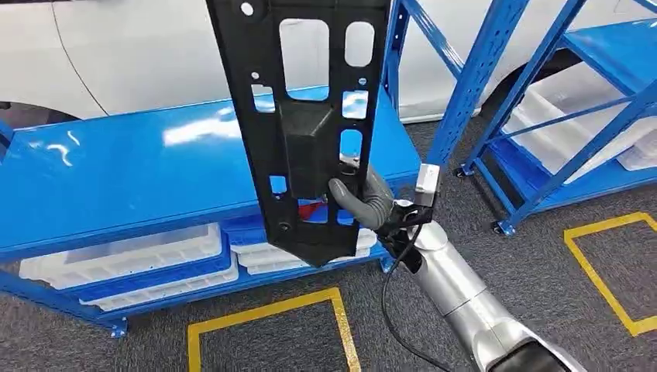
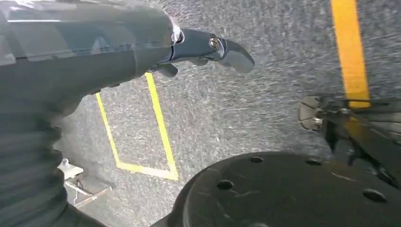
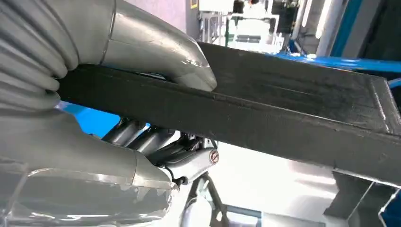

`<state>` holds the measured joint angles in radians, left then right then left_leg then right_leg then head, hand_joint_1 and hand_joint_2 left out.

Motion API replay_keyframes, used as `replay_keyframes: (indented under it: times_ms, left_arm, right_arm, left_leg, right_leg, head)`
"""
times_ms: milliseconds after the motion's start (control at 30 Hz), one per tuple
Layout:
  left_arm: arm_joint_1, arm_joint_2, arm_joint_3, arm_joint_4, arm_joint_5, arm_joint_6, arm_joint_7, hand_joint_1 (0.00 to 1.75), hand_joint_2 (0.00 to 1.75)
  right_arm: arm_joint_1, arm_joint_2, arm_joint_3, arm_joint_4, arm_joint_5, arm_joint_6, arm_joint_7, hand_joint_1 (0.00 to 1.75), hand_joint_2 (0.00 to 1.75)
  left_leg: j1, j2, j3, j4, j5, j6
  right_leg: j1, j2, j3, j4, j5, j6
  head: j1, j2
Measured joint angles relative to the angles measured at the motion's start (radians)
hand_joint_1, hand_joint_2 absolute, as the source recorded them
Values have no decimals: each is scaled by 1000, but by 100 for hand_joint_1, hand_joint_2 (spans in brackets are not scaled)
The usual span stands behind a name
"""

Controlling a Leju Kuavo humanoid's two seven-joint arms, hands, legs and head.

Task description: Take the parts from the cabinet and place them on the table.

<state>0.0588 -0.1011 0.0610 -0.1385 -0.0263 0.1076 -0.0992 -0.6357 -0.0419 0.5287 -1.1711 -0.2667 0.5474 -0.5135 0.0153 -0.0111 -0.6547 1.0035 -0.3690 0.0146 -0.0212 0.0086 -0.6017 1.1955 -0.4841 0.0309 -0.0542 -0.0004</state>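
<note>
A long black plastic panel with several cut-out holes stands upright in front of the blue shelf table. My right hand grips it near its lower end, thumb across the front. In the right wrist view the thumb presses on the panel's edge and the fingers wrap behind it. My left hand hangs over the grey carpet with its fingers loosely curled and nothing in it.
White trays lie on the lower shelf of the blue table. A blue rack with white bins stands at the right. Yellow tape squares mark the carpet. A white car body is behind the table.
</note>
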Motion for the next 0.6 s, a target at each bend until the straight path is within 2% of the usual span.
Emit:
replay_keyframes:
  times_ms: [33,67,100,167,200,233,267,300,333,367,400,433,467,500,533,567,600]
  left_arm:
    - [-1,0,1,0,3,0,0,0,175]
    - [-1,0,1,0,5,0,0,0,175]
    - [0,0,2,0,5,0,-1,0,175]
    - [0,2,2,0,5,0,-1,0,175]
    - [0,2,3,0,5,0,-1,0,175]
    - [0,4,5,1,6,0,0,0,175]
    - [0,4,6,0,6,0,0,0,175]
    - [-2,4,6,0,6,0,0,0,175]
    - [-2,5,6,0,6,0,0,0,175]
    - [-3,6,6,0,6,0,0,0,175]
    - [-3,6,6,0,6,0,0,0,175]
    - [-3,6,6,0,6,0,0,0,175]
    - [-3,6,6,0,5,1,1,0,175]
    - [-1,6,6,0,5,1,2,0,175]
    - [2,6,6,0,5,1,4,0,175]
    - [6,6,6,0,4,1,5,0,175]
    - [8,6,6,1,4,1,5,0,175]
  right_arm:
    - [-3,3,-1,0,0,0,0,175,175]
    - [-8,6,-2,0,0,3,2,175,175]
    - [-8,9,-3,0,-2,7,2,175,175]
    - [-11,9,-6,1,-5,12,2,175,175]
    - [-10,9,-7,2,-5,12,2,175,175]
    - [-11,11,-6,5,-6,13,2,175,175]
    - [-13,12,-7,5,-6,13,2,175,175]
    - [-12,12,-7,5,-7,13,2,175,175]
    - [-12,12,-7,6,-8,13,2,175,175]
    - [-11,12,-7,8,-8,13,2,175,175]
    - [-9,12,-7,9,-8,13,2,175,175]
    - [-9,12,-7,10,-8,13,2,175,175]
    - [-9,12,-7,11,-8,13,2,175,175]
    - [-9,12,-7,11,-8,13,2,175,175]
    - [-10,12,-7,11,-8,13,2,175,175]
    - [-10,12,-8,10,-8,13,2,175,175]
    - [-11,11,-10,8,-9,13,1,175,175]
  left_leg:
    - [0,0,-9,8,8,-6]
    - [-6,-4,-18,13,13,-13]
    - [-3,-3,-13,7,24,-20]
    - [1,-4,-14,-6,50,-34]
    - [-4,-10,-18,-14,62,-43]
    - [1,-8,-30,0,29,-42]
    - [0,-8,-48,46,-33,-41]
    - [0,-8,-70,122,-102,-44]
    - [0,-8,-91,209,-156,-47]
    - [0,-8,-104,289,-185,-49]
    - [0,-8,-102,332,-180,-50]
    - [0,-8,-81,333,-151,-49]
    - [0,-9,-41,294,-116,-47]
    - [0,-9,14,223,-90,-43]
    - [0,-8,89,122,-90,-40]
    - [-2,-8,160,29,-127,-35]
    - [-6,-15,172,-10,-140,-29]
  right_leg:
    - [-4,2,76,-97,-14,0]
    - [2,6,131,-189,-59,-3]
    - [5,11,125,-188,-56,-17]
    - [10,10,114,-189,-42,-32]
    - [3,6,107,-198,-25,-41]
    - [1,0,97,-200,-10,-51]
    - [1,-1,81,-200,3,-59]
    - [2,-3,65,-200,16,-60]
    - [5,-4,49,-199,29,-62]
    - [8,-4,32,-198,42,-63]
    - [9,-4,17,-197,53,-62]
    - [10,-4,1,-196,65,-60]
    - [11,-3,-14,-194,75,-58]
    - [11,-2,-28,-191,84,-54]
    - [11,0,-38,-187,94,-49]
    - [16,1,-47,-183,99,-44]
    - [17,0,-50,-182,108,-37]
  head:
    - [0,0]
    - [0,0]
    - [-2,0]
    - [0,0]
    - [0,0]
    - [0,0]
    - [0,0]
    - [0,0]
    - [0,0]
    - [0,0]
    - [0,0]
    - [0,0]
    - [0,0]
    - [0,0]
    - [-1,0]
    - [-1,0]
    - [0,0]
